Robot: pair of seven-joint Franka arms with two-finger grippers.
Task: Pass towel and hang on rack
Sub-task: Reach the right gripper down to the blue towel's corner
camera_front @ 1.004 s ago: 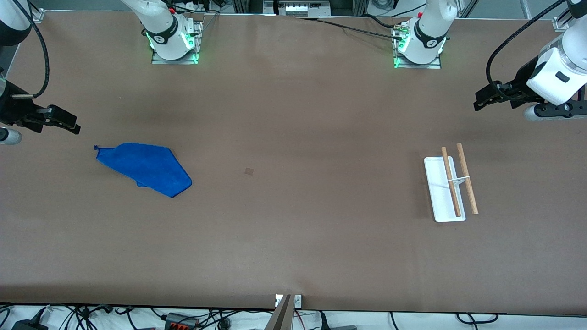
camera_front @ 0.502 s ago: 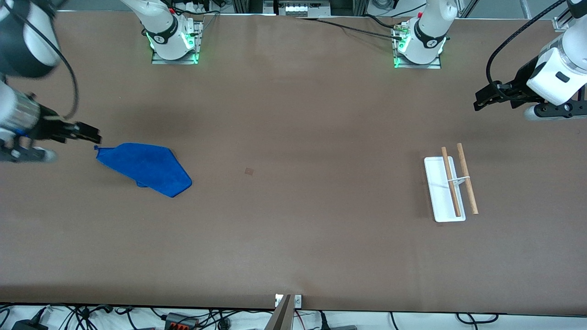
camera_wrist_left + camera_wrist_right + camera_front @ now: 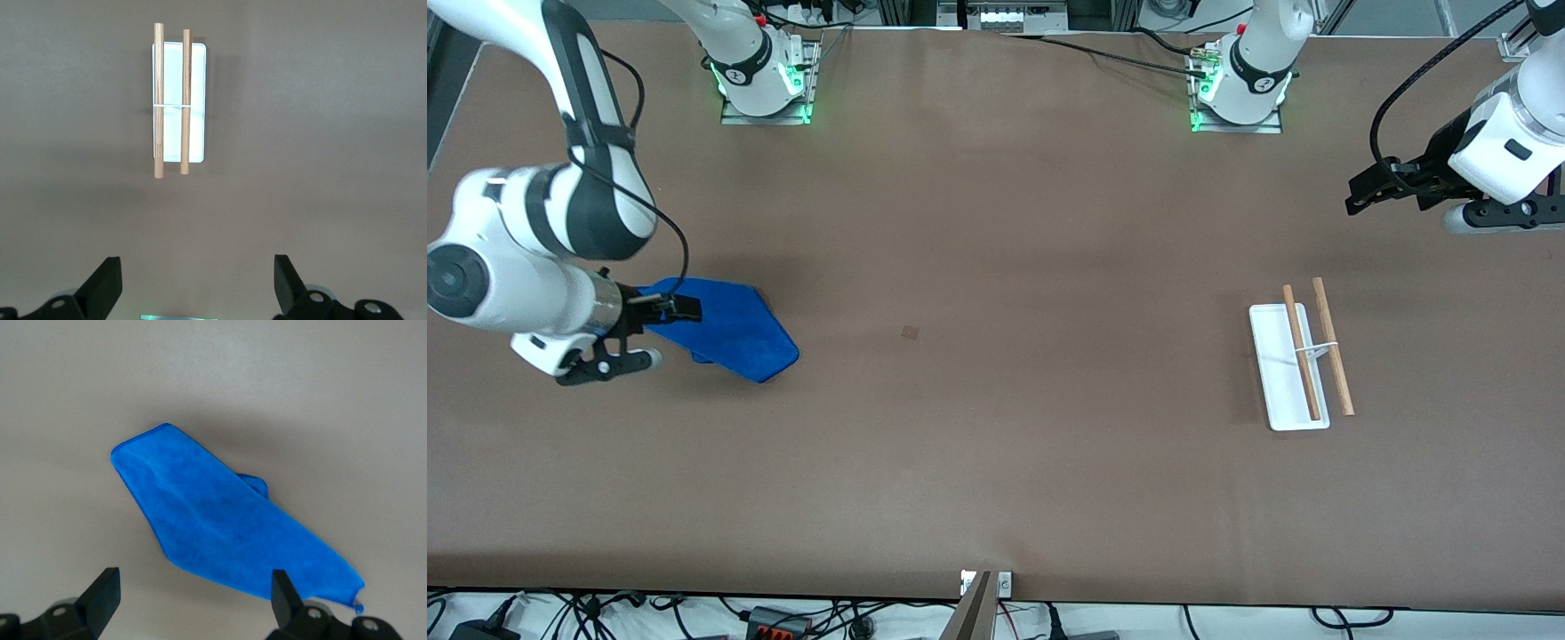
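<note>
A bright royal-blue fuzzy cloth towel point(image 3: 734, 331) is lying crumpled flat on the brown surface point(image 3: 996, 444) toward the right arm's end, one corner folded under along its edge. The right arm's black two-finger end effector point(image 3: 687, 308) is hanging over the part of the towel nearest that end of the surface. The right wrist view is showing the towel point(image 3: 227, 523) spread below the right end effector point(image 3: 191, 590), the two fingers standing wide apart and gripping nothing, with the towel's tiny loop lying beside one fingertip.

Well apart from the towel, toward the left arm's end, the small rack point(image 3: 1294, 363) is standing on the surface: a white rectangular base carrying a thin white frame and two parallel light-brown wooden dowel rods point(image 3: 1332, 345), one of them overhanging the base's edge. The rack is bare of cloth.

The left arm is waiting, its end effector point(image 3: 1359, 197) hanging over bare surface near the table's end, farther from the front camera than the rack. The left wrist view is showing the rack point(image 3: 177, 100) from above, and the left end effector point(image 3: 199, 280) spread wide and holding nothing.
</note>
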